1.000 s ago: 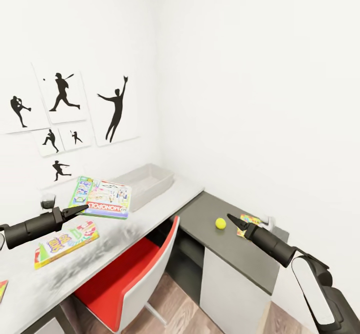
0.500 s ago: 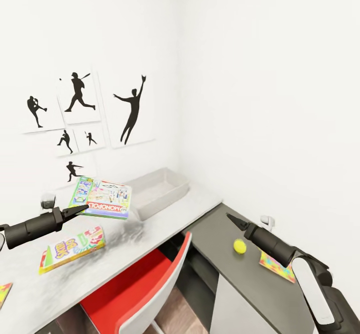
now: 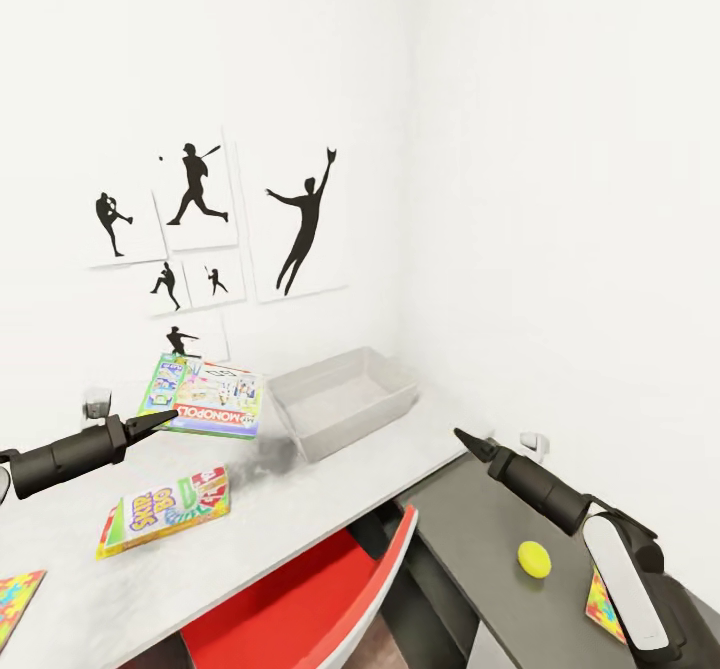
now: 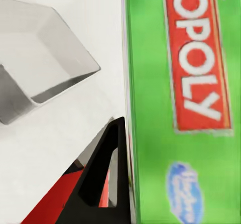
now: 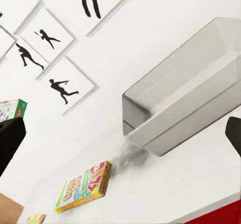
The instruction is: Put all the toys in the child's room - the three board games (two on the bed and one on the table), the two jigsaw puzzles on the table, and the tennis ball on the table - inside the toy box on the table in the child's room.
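Observation:
My left gripper (image 3: 165,416) is shut on the edge of the green-edged Monopoly board game (image 3: 207,399), held above the white table (image 3: 300,494); up close the lid (image 4: 186,108) lies against one dark finger (image 4: 103,171). The light-grey toy box (image 3: 345,399) stands just right of it, by the corner. A yellow-edged board game (image 3: 165,512) lies flat on the table. My right gripper (image 3: 463,438) hovers open over the dark cabinet section (image 3: 480,539), empty, its fingers (image 5: 10,141) wide apart. The tennis ball (image 3: 534,558) and a jigsaw puzzle (image 3: 603,604) rest there; another puzzle (image 3: 15,599) lies far left.
A red chair (image 3: 300,614) is tucked under the table below the toy box. Black baseball-player silhouettes (image 3: 200,184) hang on the wall behind. The small clear-grey thing by my left arm is part of its wrist. White walls meet in a corner right behind the toy box.
The whole view has swung, so table, toy box and pictures drift right in the picture and the ball drops lower. Both arms keep their places; the Monopoly box stays in my left gripper.

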Motion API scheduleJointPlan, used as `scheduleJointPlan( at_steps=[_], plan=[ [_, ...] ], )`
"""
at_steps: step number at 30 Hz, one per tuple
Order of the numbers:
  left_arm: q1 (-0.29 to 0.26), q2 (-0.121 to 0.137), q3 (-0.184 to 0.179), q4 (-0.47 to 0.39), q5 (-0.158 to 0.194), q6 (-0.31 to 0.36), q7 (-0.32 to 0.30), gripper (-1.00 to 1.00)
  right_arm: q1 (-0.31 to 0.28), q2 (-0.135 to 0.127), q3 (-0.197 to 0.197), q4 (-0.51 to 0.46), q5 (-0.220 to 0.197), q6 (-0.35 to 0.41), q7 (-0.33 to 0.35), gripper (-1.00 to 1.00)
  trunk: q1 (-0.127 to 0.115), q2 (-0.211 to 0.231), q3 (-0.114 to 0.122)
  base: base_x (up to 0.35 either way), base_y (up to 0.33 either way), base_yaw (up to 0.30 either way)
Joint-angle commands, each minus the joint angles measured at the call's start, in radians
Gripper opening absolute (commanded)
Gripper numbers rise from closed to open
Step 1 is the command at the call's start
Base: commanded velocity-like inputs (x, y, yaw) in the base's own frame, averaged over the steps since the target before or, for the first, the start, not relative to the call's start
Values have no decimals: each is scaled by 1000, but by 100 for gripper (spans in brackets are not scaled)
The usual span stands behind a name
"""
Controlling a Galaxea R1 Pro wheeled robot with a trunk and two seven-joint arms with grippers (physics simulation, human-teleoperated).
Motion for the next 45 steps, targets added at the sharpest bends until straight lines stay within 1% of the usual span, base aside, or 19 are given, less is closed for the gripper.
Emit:
scheduleJointPlan(
  at_steps=[1, 13, 22, 32, 45],
  plan=[
    [-1, 0, 1, 1, 3, 6, -7, -100, 0, 0, -2, 0, -7, 8, 0, 100, 1, -1, 0, 128, -6, 290],
    [0, -5, 1, 1, 3, 6, -10, -100, 0, 0, -1, 0, -7, 8, 0, 100, 1, -1, 0, 41, -4, 290],
    [0, -5, 1, 1, 2, 6, -9, -100, 0, -1, -2, 0, -7, 8, 0, 100, 1, -1, 0, 199, -77, 283],
    [0, -6, 1, 1, 2, 5, -7, -100, 0, -1, -2, 0, -7, 8, 0, 100, 1, -1, 0, 190, -7, 44],
    [0, -7, 1, 1, 3, 5, -9, -100, 0, -2, -2, 0, -7, 8, 0, 100, 1, -1, 0, 125, 0, 1]
  ],
)
